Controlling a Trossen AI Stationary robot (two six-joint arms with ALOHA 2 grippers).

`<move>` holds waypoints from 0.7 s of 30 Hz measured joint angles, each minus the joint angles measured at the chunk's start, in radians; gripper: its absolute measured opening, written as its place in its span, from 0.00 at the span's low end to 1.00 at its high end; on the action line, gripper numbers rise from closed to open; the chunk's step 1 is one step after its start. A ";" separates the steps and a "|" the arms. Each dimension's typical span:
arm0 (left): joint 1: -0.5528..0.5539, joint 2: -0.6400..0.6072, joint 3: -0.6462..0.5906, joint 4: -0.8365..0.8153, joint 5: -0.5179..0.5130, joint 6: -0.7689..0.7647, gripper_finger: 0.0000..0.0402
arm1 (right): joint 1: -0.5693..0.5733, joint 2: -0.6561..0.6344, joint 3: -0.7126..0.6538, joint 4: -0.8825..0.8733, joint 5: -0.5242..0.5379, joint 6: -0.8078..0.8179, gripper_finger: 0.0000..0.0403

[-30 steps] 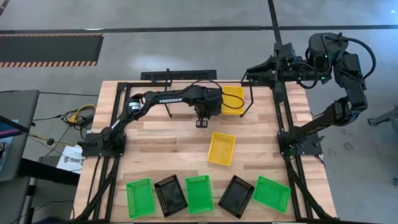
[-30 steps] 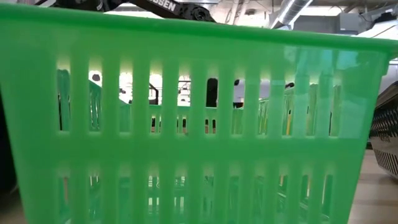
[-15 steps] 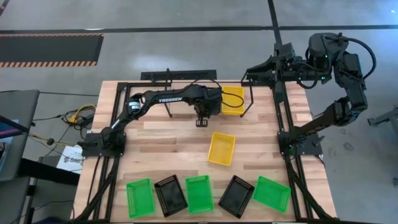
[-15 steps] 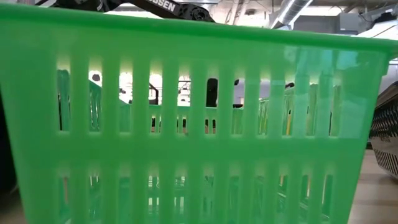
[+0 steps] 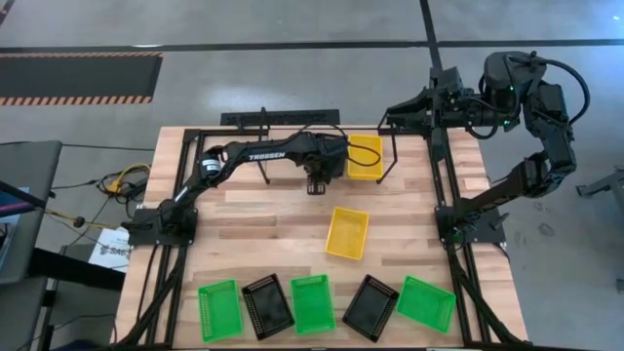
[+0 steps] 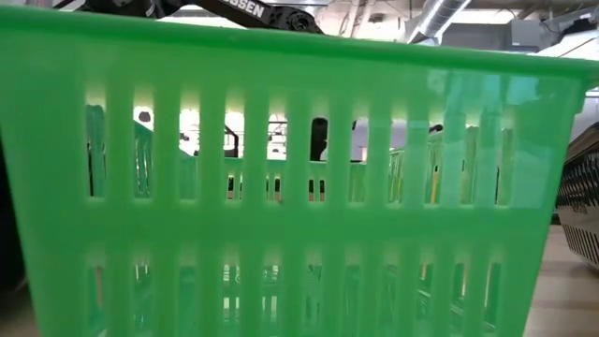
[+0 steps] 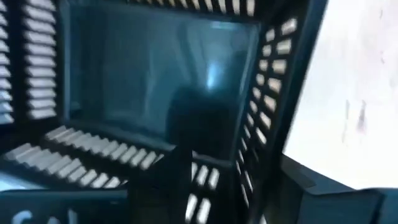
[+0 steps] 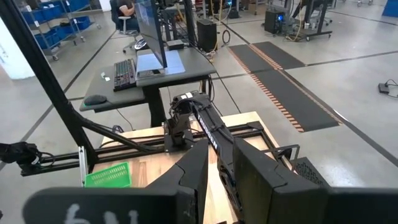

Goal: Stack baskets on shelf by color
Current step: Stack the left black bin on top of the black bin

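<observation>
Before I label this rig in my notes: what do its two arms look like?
Both are dark, jointed arms. The left arm carries white TROSSEN lettering along its link and a silvery joint ring near its base. The right arm has a black cable looping over its upper joint and a small green light.

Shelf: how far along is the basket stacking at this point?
Early. Done: one yellow basket sits at the shelf. In hand: the left gripper is over a black basket there. Left on the table: a second yellow basket, three green baskets and two black ones. The right gripper waits, empty.
</observation>
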 joint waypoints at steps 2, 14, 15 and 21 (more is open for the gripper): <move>0.000 0.000 0.026 -0.032 0.026 -0.015 0.38 | 0.000 0.000 0.000 0.000 0.000 0.000 0.24; -0.009 -0.001 0.312 -0.222 0.362 -0.179 0.39 | 0.000 0.000 0.000 -0.004 0.000 -0.001 0.24; -0.014 -0.006 0.325 -0.235 0.372 -0.185 0.39 | 0.000 0.000 0.000 -0.005 0.000 -0.001 0.24; -0.068 -0.139 0.279 -0.285 0.370 -0.241 0.39 | 0.000 0.000 0.000 -0.022 -0.001 -0.009 0.24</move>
